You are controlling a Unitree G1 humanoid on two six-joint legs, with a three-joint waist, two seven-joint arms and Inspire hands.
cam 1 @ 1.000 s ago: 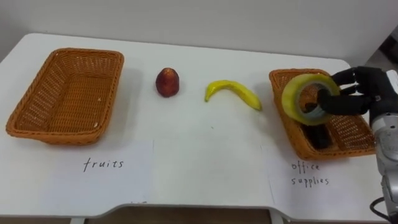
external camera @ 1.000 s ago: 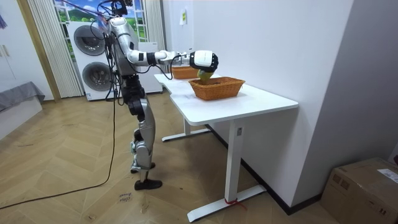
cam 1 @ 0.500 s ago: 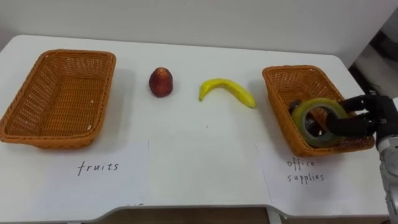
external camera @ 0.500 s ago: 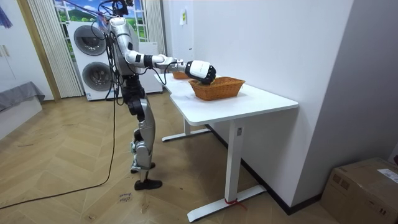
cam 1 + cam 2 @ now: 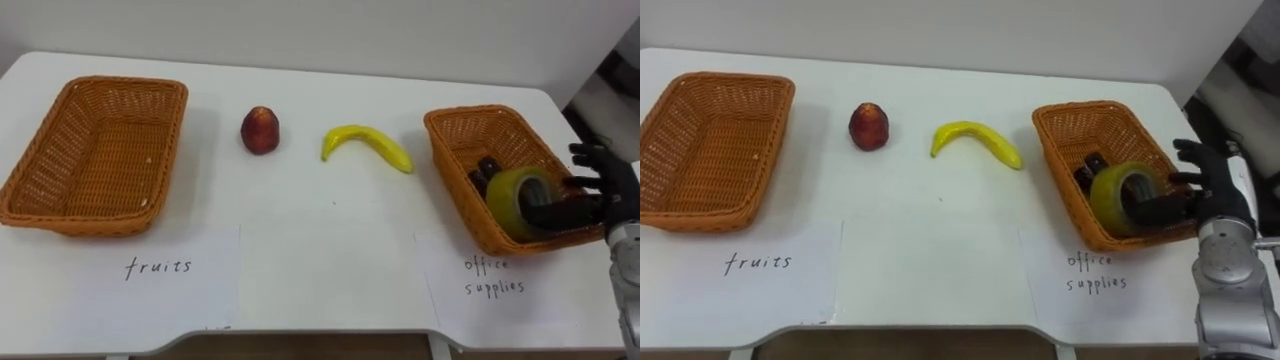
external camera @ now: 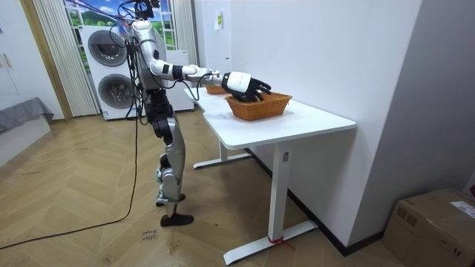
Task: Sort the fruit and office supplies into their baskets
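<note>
tape roll (image 5: pixel 512 190) sits in office basket (image 5: pixel 452 150) beside 1 dark item (image 5: pixel 484 170); right hand (image 5: pixel 605 192) fingers splayed wide, thumb on tape; banana (image 5: pixel 365 146) and red fruit (image 5: pixel 261 130) left of that basket; looks half done

Home laundry corner: stacked washing machines (image 6: pixel 110 65), long curtains (image 6: pixel 50 59), herringbone wood floor (image 6: pixel 89 222), white desk (image 6: pixel 297 122).

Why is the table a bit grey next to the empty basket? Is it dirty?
Probably not dirty: in the left eye view that grey is a soft shadow beside the fruit basket; the apple and banana cast only faint ones on the table, so the light looks even. In the room view the table looks bright, with no hard glare.
</note>
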